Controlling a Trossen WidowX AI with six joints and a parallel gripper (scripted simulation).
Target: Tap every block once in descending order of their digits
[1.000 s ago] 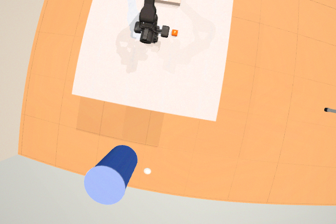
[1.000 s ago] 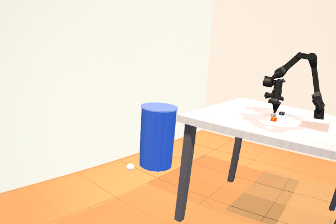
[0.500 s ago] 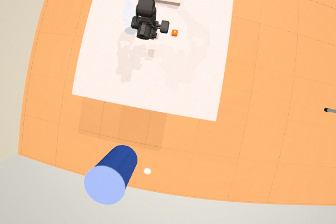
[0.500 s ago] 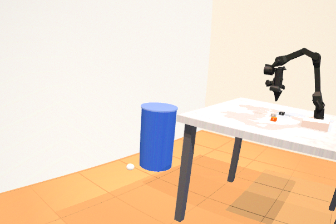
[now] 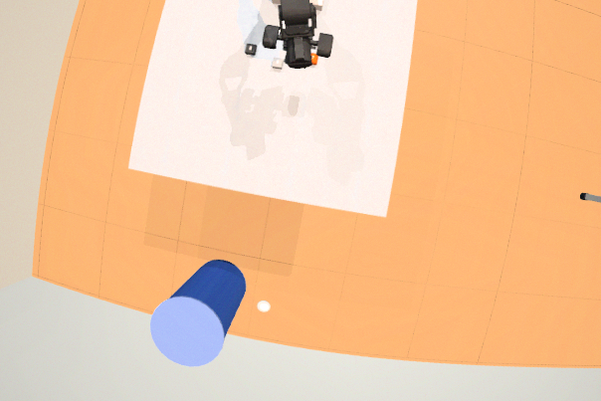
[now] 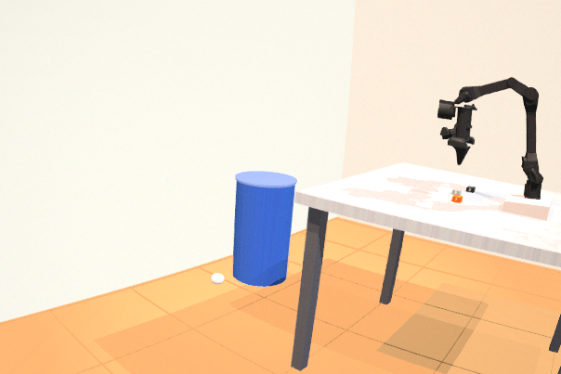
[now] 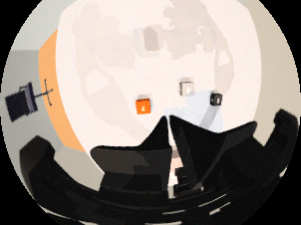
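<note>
the orange tiled floor [image 6: 196, 327] spreads under everything, and on it stands the white table [image 6: 402, 224] on dark legs. beside the table's near corner stands a blue cylindrical bin [image 6: 262, 228] with a paler lid, and a small white ball [image 6: 216, 277] lies on the floor just beside the bin.

on the table's far side the dark arm [image 6: 528, 135] rises from its base, bends over at the elbow and reaches back down toward the table's middle. a pale flat slab [image 6: 524, 209] lies on the table next to the base.

the gripper [image 6: 460, 159] hangs well above the table, pointing straight down. its jaws are pressed together into a single point and pinch nothing.

three small blocks sit on the table below it, in a loose row and apart from one another. in the wrist view the orange block [image 7: 144, 105] lies to the left, the white block [image 7: 185, 86] in the middle and the black block [image 7: 215, 99] to the right. from above, the orange block [image 5: 314, 60] is partly hidden by the wrist. the digits on the blocks are too small to read.
</note>
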